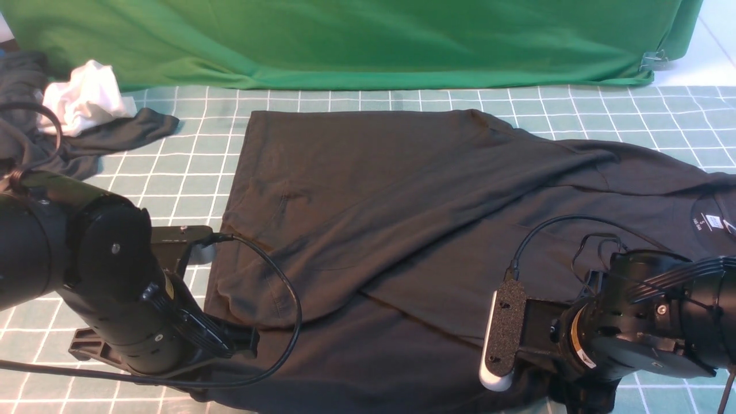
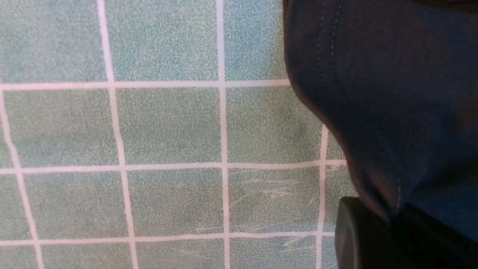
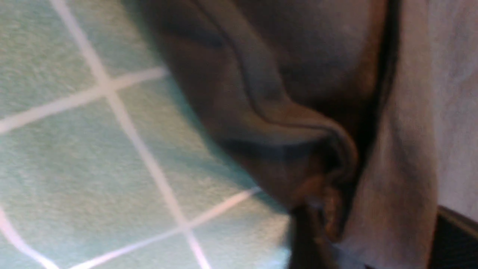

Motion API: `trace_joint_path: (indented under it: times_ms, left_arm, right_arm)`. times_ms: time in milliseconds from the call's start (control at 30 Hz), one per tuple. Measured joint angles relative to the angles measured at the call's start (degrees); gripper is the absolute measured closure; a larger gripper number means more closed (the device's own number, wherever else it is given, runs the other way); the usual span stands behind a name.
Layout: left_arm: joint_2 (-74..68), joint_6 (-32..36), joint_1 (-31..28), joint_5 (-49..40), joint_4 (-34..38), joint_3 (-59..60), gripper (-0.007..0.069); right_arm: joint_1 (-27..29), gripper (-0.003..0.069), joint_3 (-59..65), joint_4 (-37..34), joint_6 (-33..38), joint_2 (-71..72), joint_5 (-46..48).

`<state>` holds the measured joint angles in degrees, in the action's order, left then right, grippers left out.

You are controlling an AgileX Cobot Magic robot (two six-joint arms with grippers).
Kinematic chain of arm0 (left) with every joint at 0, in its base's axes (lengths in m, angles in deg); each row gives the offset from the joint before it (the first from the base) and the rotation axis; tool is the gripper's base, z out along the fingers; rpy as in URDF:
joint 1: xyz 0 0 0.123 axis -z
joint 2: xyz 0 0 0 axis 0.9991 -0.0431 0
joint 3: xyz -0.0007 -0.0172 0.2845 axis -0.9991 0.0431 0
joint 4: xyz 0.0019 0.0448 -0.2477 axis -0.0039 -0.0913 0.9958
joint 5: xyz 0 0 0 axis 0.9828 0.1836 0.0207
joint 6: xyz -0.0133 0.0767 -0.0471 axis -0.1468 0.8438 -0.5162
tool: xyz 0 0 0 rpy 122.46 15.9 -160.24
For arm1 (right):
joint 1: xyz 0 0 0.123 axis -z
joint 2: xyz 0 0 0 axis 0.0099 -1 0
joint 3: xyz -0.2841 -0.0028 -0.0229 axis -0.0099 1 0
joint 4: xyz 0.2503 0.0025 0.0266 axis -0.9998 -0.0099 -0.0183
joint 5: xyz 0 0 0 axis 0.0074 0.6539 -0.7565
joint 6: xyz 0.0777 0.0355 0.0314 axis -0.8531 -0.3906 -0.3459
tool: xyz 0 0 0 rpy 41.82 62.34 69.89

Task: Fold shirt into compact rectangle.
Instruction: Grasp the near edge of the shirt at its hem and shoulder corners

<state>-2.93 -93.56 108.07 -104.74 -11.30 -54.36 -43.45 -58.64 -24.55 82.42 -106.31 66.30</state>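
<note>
While the shirt lies spread over most of the gridded teal surface, its body reaching from the far side to the near edge and its collar end running out of the front view on the right, the folding looks to be at an early stage. One layer of cloth is laid slantwise across the body, with a soft crease from the near left up toward the right, but the outline is far from a rectangle: the left edge is wavy, the right part is rumpled, and the white neck label lies exposed. The left hand is at the near left corner, closed on the stitched hem, which the left wrist view shows running down into a black finger. The right hand is low at the near right edge, mostly hidden under its own wrist; its wrist view is blurred and shows bunched cloth close by, so I cannot tell whether it is open or gripping. By my judgement, the near edge has yet to be carried over, and the folds that shorten the shirt remain. At the far left a dark grey garment with a white cloth on it lies apart from the shirt, and a green drape hangs behind. Neither looks to be in the way; the arms' own cables over the cloth might be.
</note>
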Motion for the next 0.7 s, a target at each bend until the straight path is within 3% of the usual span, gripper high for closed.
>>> trace_joint_path:
  times_ms: [100,133,167,433,700]
  left_arm:
    - [0.0,0.0,0.0,0.0,0.0,0.0,0.0609]
    - [0.0,0.0,0.0,0.0,0.0,0.0,0.0609]
    - [0.0,0.0,0.0,0.0,0.0,0.0,0.0609]
    - [2.7,0.0,0.0,-1.5,-0.1,0.0,0.0609]
    - [7.9,0.2,0.1,-3.3,3.8,4.1,0.0609]
  right_arm:
    - [0.0,0.0522,0.0,0.9,0.0,-0.5,-1.2]
    - [0.0,0.0533,0.0,0.9,0.0,-0.6,-1.2]
    - [0.0,0.0594,-0.1,1.2,0.0,-0.7,-0.9]
    - [0.0,0.0613,-1.9,-1.4,0.0,0.2,4.4]
    - [0.0,0.0614,2.7,-12.6,0.0,8.5,12.0]
